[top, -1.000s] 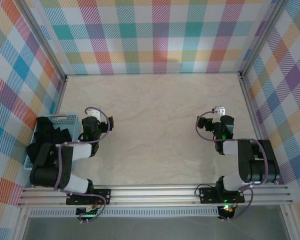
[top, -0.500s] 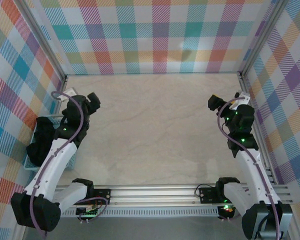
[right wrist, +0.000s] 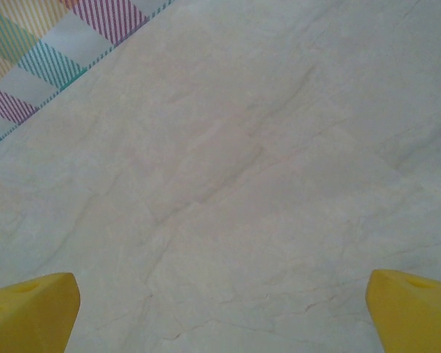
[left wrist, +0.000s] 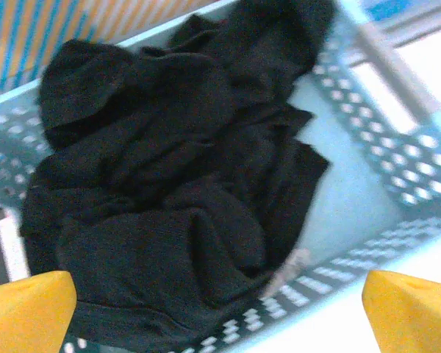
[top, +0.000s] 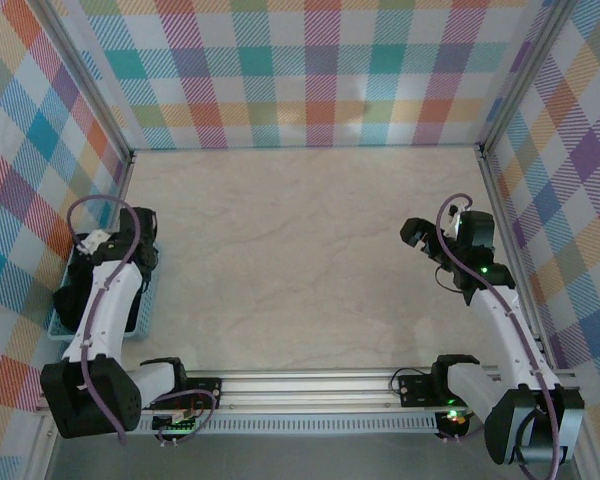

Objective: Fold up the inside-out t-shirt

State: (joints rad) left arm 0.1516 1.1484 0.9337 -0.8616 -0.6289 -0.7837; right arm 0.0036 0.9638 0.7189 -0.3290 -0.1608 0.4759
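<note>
Inside-out t-shirt (left wrist: 169,198): black crumpled heap lying in a light-blue perforated basket (left wrist: 367,184). Left pincer (left wrist: 220,312): jaws spread wide above the heap. Right pincer (right wrist: 220,309): jaws spread wide over the table (right wrist: 242,162).

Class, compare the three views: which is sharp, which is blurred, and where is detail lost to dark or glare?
Top external: sharp, evenly lit tabletop. Left wrist: soft blur; the black t-shirt reads as a dark mass, the blue basket looks washed out. Right wrist: even light, no glare.
</note>
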